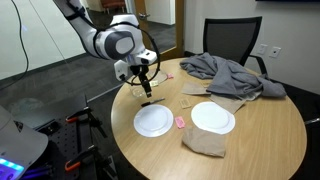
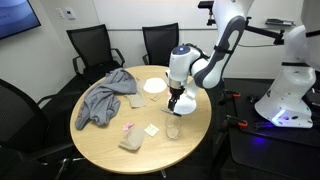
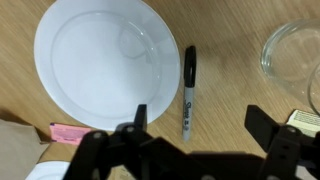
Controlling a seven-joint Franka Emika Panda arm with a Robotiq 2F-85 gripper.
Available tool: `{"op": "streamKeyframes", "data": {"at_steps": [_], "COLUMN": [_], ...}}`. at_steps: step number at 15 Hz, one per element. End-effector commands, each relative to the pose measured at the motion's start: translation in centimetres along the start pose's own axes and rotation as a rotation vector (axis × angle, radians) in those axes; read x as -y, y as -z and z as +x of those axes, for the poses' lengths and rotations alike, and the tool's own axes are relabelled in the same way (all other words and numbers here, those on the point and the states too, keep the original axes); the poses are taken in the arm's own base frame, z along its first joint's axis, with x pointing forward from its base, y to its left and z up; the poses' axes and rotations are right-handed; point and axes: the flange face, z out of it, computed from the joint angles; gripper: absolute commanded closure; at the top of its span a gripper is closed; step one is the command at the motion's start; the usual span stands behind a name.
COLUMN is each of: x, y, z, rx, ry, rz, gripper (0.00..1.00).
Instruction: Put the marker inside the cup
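Note:
A black marker (image 3: pixel 188 90) lies flat on the wooden table, just right of a white plate (image 3: pixel 105 55). A clear glass cup (image 3: pixel 295 50) stands upright to the marker's right; it also shows near the table edge in an exterior view (image 2: pixel 173 130). My gripper (image 3: pixel 198 125) is open and empty. It hovers above the marker's lower end, one finger on each side, not touching it. The gripper shows in both exterior views (image 1: pixel 146 88) (image 2: pixel 178 103), pointing down over the table.
Two white plates (image 1: pixel 153 121) (image 1: pixel 213 117) lie on the round table (image 1: pixel 260 130). A pink item (image 1: pixel 179 121) lies between them, a brown napkin (image 1: pixel 205 142) in front. A grey cloth (image 1: pixel 230 75) is heaped at the back. Office chairs (image 2: pixel 88 45) surround the table.

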Motion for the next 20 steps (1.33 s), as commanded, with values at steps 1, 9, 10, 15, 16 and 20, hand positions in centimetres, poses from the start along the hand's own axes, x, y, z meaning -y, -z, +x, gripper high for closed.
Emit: {"op": "streamKeyframes", "data": {"at_steps": [1,9,10,15,16,20], "x": [0.6,1.4,1.3,1.0,0.9,0.6], "y": [-2.0,-4.7,-4.9,-5.8,-6.0,-6.8], "z": [1.2,2.9,3.2,4.6,4.7,5.3], "rx": [-0.006,0.021,0.023,0.029,0.03,0.037], "ry": [0.047,0.098,0.096,0.084,0.08,0.067], "rz": [-0.006,0.01,0.014,0.025,0.025,0.027], "gripper": [0.0,0.15,0.21,0.24,0.26,0.32]}}
